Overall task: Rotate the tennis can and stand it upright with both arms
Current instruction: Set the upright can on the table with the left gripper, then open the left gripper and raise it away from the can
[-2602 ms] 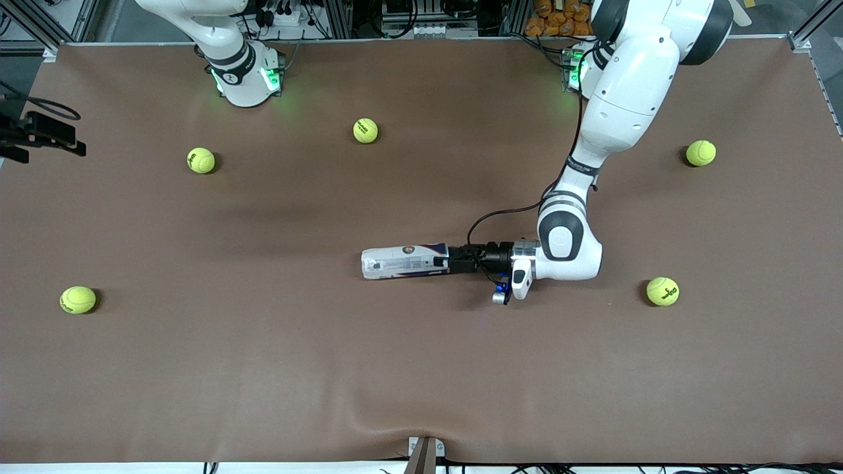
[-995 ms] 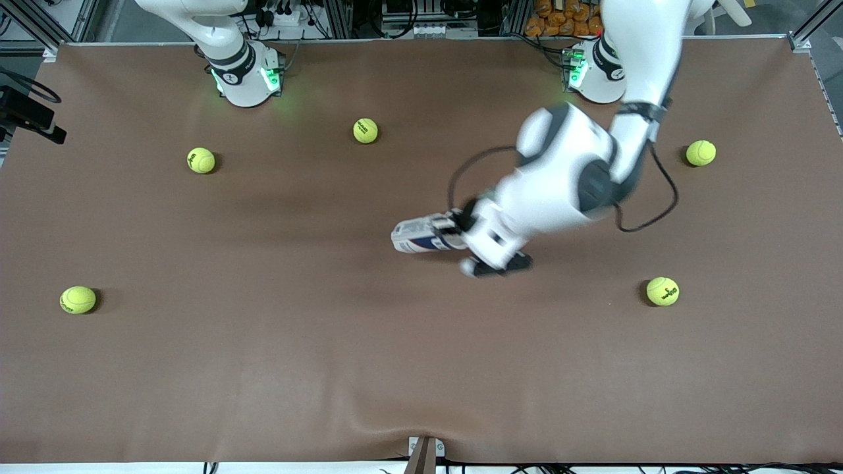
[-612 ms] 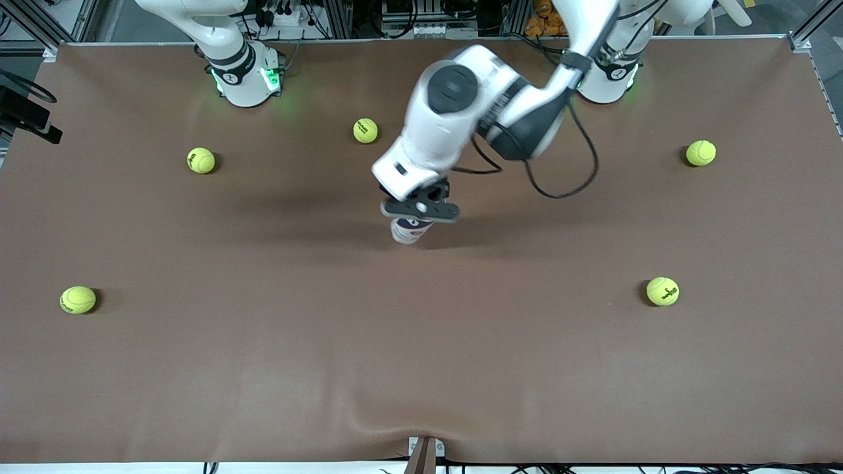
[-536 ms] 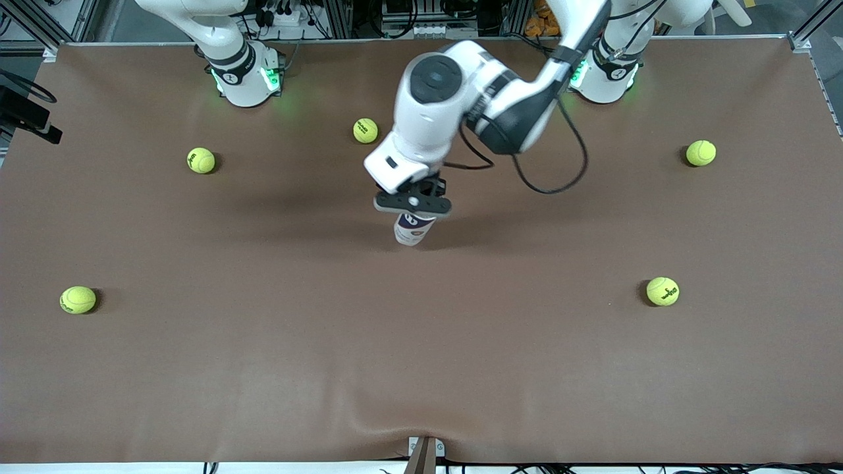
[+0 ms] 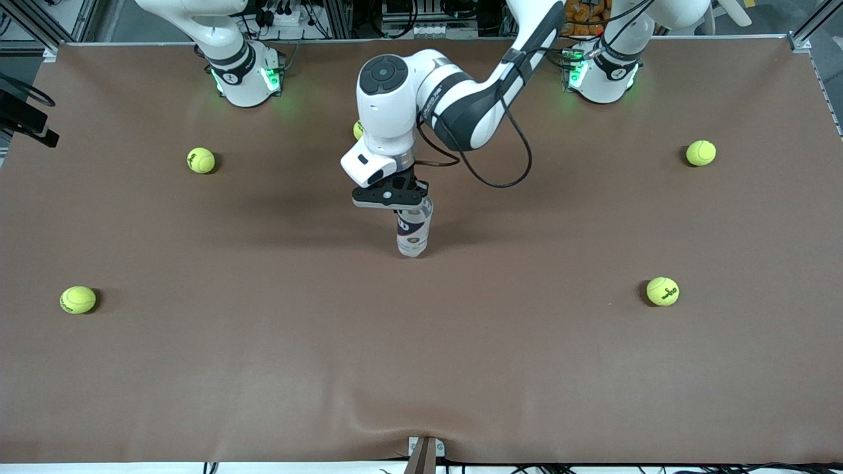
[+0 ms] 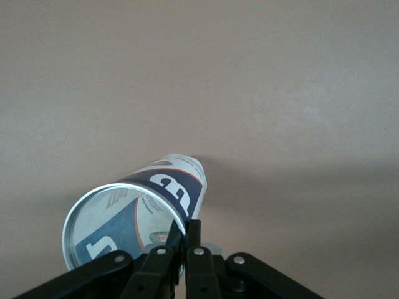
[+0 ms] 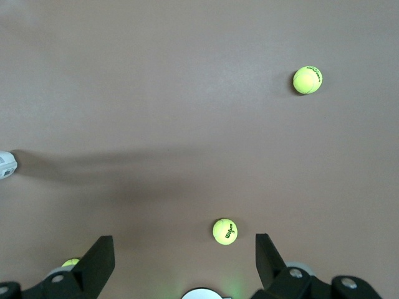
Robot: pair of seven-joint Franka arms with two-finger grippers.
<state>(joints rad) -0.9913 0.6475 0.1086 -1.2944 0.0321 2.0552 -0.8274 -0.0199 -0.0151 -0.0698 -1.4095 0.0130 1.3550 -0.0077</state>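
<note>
i see the can (image 5: pixel 413 232) standing upright near mid-table, base on the mat (image 5: pixel 421 368), with the left gripper (image 5: pixel 403 203) pinching its open top rim; in the left wrist view the fingers (image 6: pixel 194 252) sit closed together on the can (image 6: pixel 134 221) wall at the rim. right gripper (image 7: pixel 184 265) is parked high over its own end of the table, jaws spread wide with nothing between them, that arm waiting. five balls scattered around, nearest (image 5: pixel 358 129) half hidden by the left arm.
</note>
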